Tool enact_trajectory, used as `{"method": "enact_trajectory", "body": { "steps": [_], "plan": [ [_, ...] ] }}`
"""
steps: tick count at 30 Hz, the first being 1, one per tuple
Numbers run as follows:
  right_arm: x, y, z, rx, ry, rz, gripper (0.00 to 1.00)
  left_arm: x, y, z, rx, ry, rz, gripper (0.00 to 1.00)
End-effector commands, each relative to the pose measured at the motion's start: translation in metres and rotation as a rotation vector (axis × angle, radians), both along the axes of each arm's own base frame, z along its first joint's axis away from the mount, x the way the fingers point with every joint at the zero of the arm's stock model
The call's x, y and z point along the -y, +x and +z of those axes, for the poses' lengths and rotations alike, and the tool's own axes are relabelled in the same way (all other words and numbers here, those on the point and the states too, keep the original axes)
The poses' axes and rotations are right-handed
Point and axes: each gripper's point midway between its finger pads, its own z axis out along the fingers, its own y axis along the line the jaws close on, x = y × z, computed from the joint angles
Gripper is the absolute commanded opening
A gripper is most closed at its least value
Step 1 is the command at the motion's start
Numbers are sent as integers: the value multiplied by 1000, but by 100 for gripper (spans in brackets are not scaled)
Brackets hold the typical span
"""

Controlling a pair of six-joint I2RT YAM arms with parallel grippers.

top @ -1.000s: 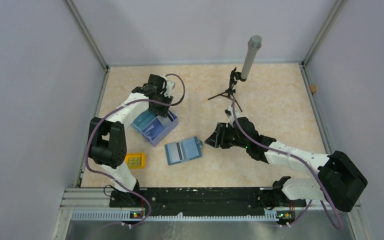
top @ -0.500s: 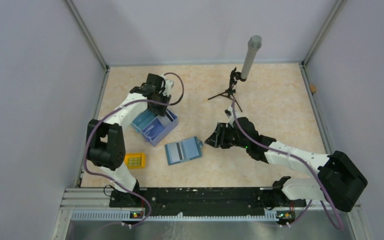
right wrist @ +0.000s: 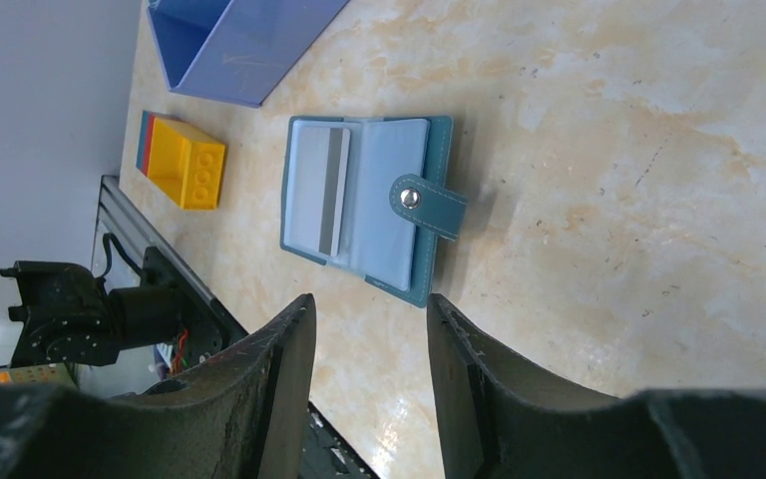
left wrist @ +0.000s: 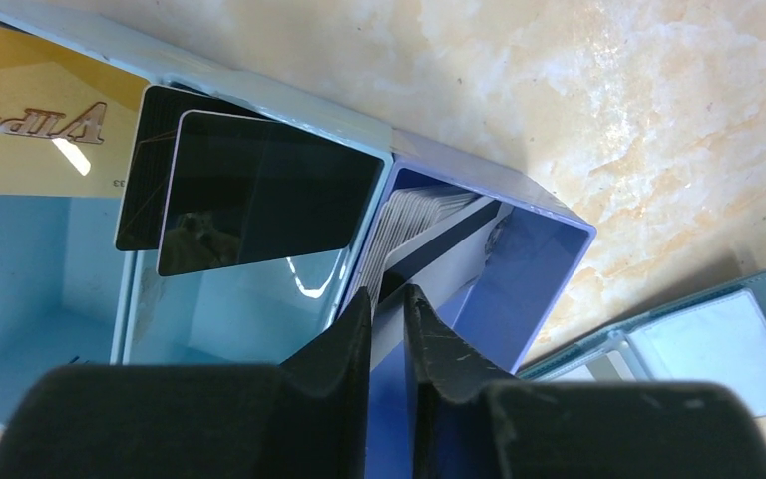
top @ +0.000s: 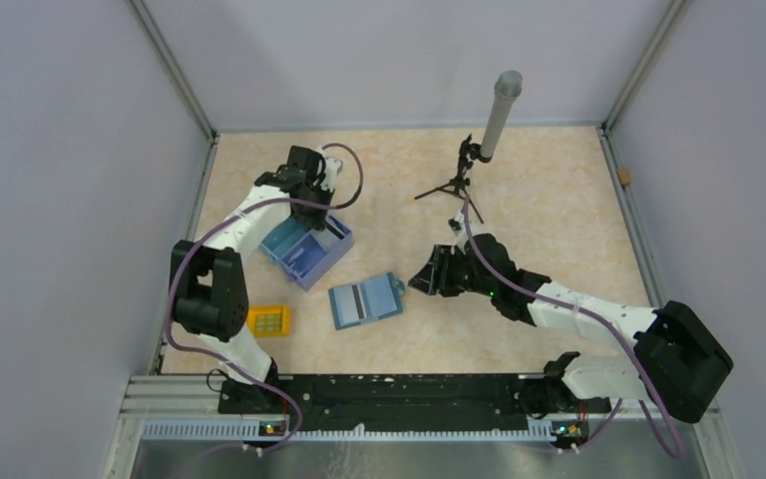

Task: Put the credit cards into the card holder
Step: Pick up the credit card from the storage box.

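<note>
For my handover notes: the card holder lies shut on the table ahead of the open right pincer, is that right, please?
Not shut: the card holder lies open on the table ahead of the open right pincer, as the right wrist view shows.

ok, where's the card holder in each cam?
Top external: card holder centre, open flat.
Left wrist: card holder bottom right, cut off by the frame.
Right wrist: card holder upper centre, open.
Shared landmark: blue tray box, in all three.

Open card holder [top: 365, 300] lies flat near the blue tray [top: 308, 251].
</note>
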Motion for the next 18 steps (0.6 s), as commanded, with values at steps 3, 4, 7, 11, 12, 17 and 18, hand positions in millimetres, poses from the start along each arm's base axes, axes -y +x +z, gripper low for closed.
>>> {"method": "enact_trajectory", "body": {
  "steps": [3,4,7,11,12,17,18],
  "plan": [
    [-2,6,10,25,28,-5,44,2,0,25,36,-56,5,11],
    [-2,7,10,24,25,-7,44,3,-1,27,33,-66,3,9],
    [-1,6,7,18,18,-8,44,6,-4,29,25,-88,-2,4],
    [-1,6,5,13,14,-9,44,9,-9,30,8,-113,-4,0],
    [-1,6,5,13,13,-9,44,10,-11,30,3,-120,-1,0],
    [0,6,5,9,4,-6,44,11,-16,36,-32,-156,42,0],
    [0,6,5,10,2,-5,44,10,-18,39,-44,-179,78,0]
  ]
}}
